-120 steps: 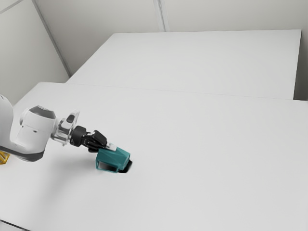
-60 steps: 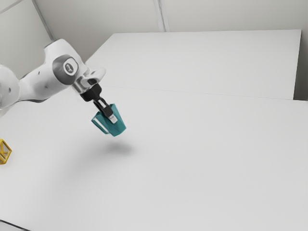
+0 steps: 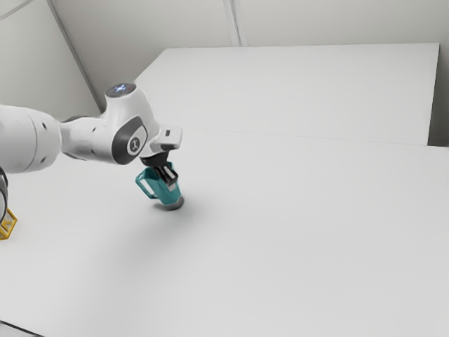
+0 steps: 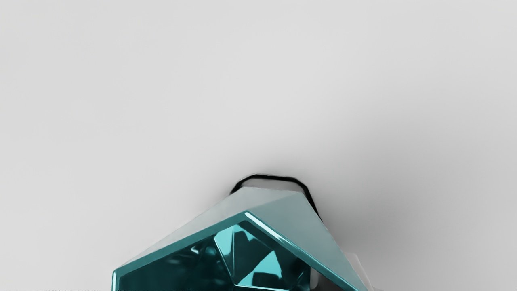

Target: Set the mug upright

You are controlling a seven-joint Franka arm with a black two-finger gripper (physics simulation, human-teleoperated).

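Teal mug (image 3: 162, 194) grasped in the pincer (image 3: 170, 180), left of centre in the exterior view.
The exterior view gives the mug's handle (image 3: 144, 184), turned toward that view's left, and a yellow frame-like object (image 3: 8, 225) at its left edge; the wrist view looks into the faceted, glossy interior (image 4: 173, 268) and shows a dark outline (image 4: 278, 177) at the mug's base. The mug lies at and below the fingertips, its wall clamped between them, mouth toward the arm, body tilted, base low over the white table (image 3: 316, 232); whether it touches I cannot tell.
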